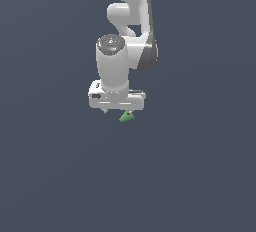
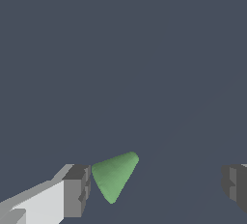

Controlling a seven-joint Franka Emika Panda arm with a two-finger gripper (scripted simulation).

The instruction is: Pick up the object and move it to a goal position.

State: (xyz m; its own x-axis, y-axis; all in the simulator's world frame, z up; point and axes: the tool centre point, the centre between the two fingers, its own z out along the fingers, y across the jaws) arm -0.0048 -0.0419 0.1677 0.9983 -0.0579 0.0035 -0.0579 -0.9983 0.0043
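Hanging from the upper part of the exterior view, the white Franka Panda arm [image 1: 125, 41] is pointing its wrist straight down over a plain, dark slate-blue surface [image 1: 55, 176]. The fingers [image 1: 120, 112] are barely showing below the white hand body in that view, where the hand is hiding most of them. The object [image 1: 127, 116], a tiny bright green wedge, is peeking out just beneath the hand's lower edge, towards the exterior view's right of the hand's middle. In the wrist view, the fingers [image 2: 157, 187] are standing wide open, with a broad gap between the two grey pads; one pad [image 2: 77, 189] is sitting at the end of a white finger, and the other pad [image 2: 235, 185] is showing only partly at the picture's edge. The green wedge [image 2: 115, 175] is lying in this gap, just beside the first pad and well apart from the second, with its rounded narrow tip pointing towards the camera side. A thin sliver of dark background is showing between the wedge and the near pad, so the two are appearing apart, though contact cannot be ruled out from this angle. Nothing is being gripped. Whether the wedge is resting on the surface or sitting slightly above it cannot be told.
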